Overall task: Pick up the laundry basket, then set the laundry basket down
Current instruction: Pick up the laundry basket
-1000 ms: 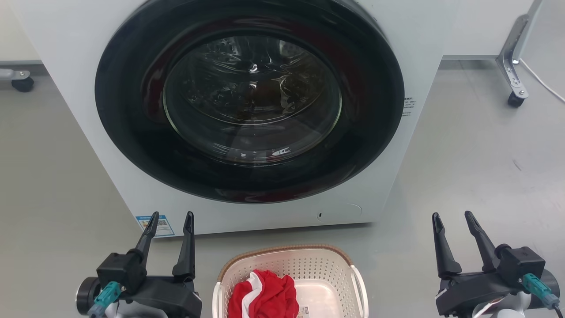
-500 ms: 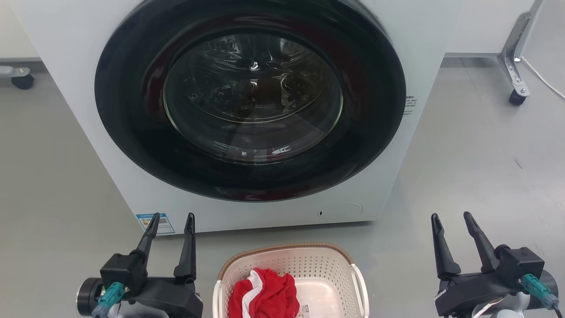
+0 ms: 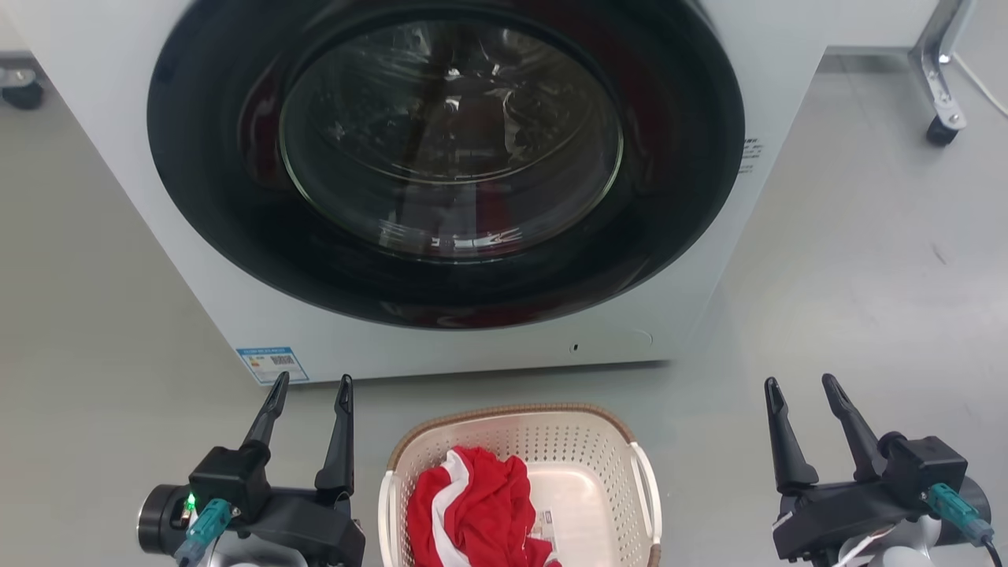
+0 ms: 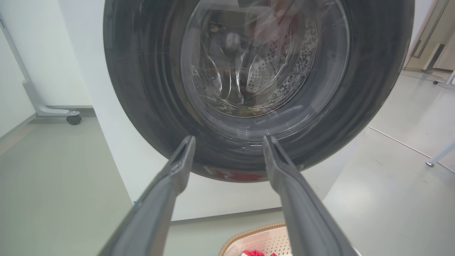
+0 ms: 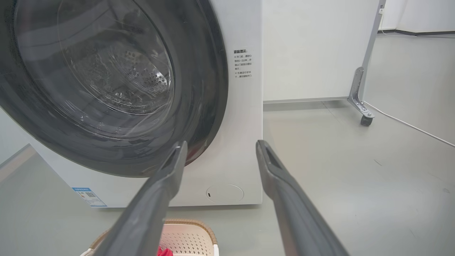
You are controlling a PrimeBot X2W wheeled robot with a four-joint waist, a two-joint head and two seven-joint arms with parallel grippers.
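Note:
The laundry basket (image 3: 598, 453), cream-white with perforated walls and a brown woven-look rim, stands on the floor at the bottom centre of the head view, in front of the washing machine. A red and white garment (image 3: 476, 504) lies inside it. My left gripper (image 3: 313, 384) is open to the basket's left, and my right gripper (image 3: 799, 383) is open well to its right; neither touches it. The basket's rim (image 4: 249, 233) peeks in at the bottom of the left wrist view between that gripper's fingers (image 4: 230, 139). Its corner (image 5: 188, 234) shows low in the right wrist view, under the right gripper (image 5: 220, 144).
A white front-loading washing machine (image 3: 276, 331) with a dark round glass door (image 3: 449, 142) stands right behind the basket. A wheeled metal frame leg (image 3: 941, 130) stands at the far right, another caster (image 3: 22, 90) at the far left. Grey floor (image 3: 866, 276) spreads on both sides.
The head camera has tilted down: the washing machine sits higher in the picture and more of the basket shows. Both grippers stay open and have moved down slightly.

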